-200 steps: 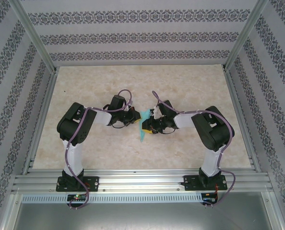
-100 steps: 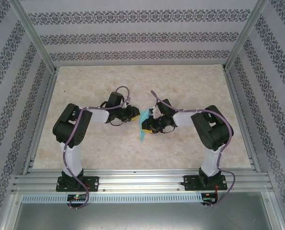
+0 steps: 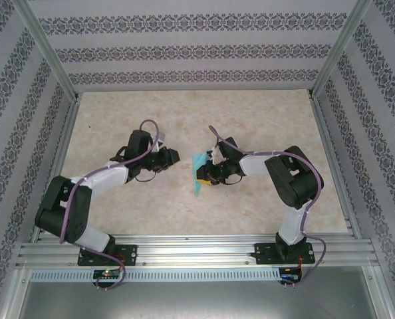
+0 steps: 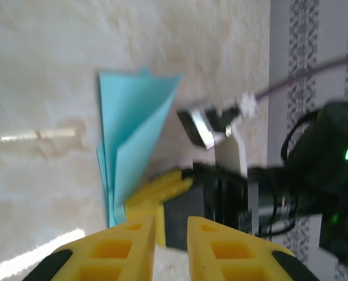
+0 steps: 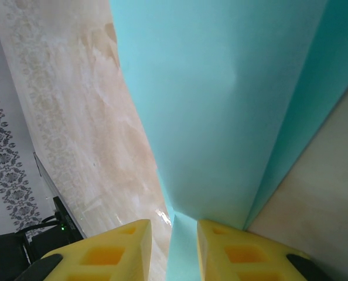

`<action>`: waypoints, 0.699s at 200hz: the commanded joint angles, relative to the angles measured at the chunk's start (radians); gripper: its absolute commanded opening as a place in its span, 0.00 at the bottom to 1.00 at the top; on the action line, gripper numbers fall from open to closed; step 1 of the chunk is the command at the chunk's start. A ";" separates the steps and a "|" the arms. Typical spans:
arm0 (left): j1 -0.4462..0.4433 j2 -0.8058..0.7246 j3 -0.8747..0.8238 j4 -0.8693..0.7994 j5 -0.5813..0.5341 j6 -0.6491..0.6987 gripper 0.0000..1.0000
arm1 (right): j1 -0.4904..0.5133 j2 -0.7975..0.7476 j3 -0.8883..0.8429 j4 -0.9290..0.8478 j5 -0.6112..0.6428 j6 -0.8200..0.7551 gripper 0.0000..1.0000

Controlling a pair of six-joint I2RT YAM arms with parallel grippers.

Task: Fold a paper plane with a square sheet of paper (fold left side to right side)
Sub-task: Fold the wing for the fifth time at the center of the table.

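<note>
Looks like our left hand (image 3: 173, 157) has backed off the folded paper (image 3: 197, 188), fingers narrowly apart and empty, so we've just the right hand (image 3: 204, 176) resting on it mid desk (image 3: 251, 119), crease probably done.

**Top view:** the folded light turquoise paper sheet (image 3: 198, 161) is too small for its layers to be counted, and the right gripper (image 3: 205, 175) hides its lower right side.

**Left wrist view:** the left gripper's yellow fingers (image 4: 156, 190) hide the sheet's lower end. The bottom edge cuts off the left gripper (image 4: 171, 225). The black right arm (image 4: 314, 170) is blurred.

**Right wrist view:** the sheet runs off the top and right edges.
</note>
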 commanded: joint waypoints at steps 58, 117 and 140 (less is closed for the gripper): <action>-0.228 0.026 -0.164 0.233 -0.059 -0.309 0.17 | 0.000 0.048 -0.017 -0.074 0.099 0.006 0.27; -0.293 0.145 -0.180 0.404 -0.059 -0.447 0.13 | 0.001 0.064 -0.016 -0.071 0.096 0.010 0.27; -0.298 0.147 -0.168 0.395 -0.072 -0.441 0.13 | 0.000 0.066 -0.015 -0.068 0.096 0.009 0.27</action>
